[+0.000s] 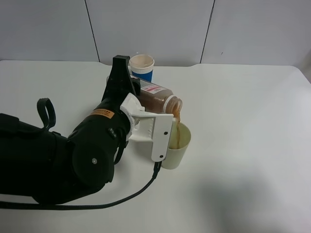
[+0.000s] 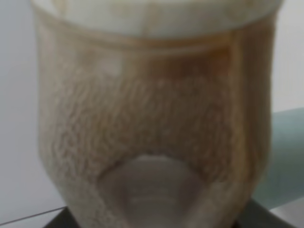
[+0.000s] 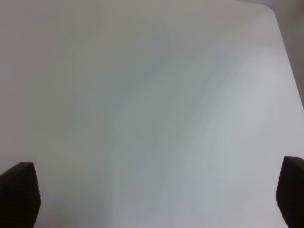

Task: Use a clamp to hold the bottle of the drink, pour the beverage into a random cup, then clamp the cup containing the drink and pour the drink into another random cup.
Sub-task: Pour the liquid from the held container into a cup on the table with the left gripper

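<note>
Bottle (image 1: 158,97) tipped over cup (image 1: 177,145) — beverage (image 1: 176,127) streaming.

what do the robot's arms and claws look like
The left arm is bulky glossy black, with an orange label, a white plastic bracket near the wrist, a black strap loop and a thin black cable trailing off. The right claw shows only two dark ridged fingertips.
</note>
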Available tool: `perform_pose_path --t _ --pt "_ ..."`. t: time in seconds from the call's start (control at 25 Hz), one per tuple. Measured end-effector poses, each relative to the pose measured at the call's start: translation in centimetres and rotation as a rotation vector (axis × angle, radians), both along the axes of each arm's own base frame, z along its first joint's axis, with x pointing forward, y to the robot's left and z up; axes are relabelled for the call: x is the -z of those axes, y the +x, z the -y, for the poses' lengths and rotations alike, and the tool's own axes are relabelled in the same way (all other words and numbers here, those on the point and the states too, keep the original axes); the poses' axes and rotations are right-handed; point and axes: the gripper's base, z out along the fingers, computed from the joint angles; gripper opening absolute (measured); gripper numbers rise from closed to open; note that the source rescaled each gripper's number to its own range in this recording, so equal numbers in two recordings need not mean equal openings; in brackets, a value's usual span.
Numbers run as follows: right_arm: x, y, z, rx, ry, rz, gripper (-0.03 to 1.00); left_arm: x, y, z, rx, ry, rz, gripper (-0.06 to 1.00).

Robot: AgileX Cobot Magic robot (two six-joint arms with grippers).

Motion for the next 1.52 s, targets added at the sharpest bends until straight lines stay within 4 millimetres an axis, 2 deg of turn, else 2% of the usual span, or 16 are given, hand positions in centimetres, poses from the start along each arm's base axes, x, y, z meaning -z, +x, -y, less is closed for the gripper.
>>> perform_pose_path --t 0.24,1.52 --pt "0.0 0.0 0.0 0.0 0.0 0.0 1.0 0.11 0.7 -0.7 -0.024 0.012 0.007 0.02" --pt "0.0 0.0 0.0 0.0 0.0 0.0 1.0 -0.01 0.74 -0.54 0.004 0.052 0.026 0.02"
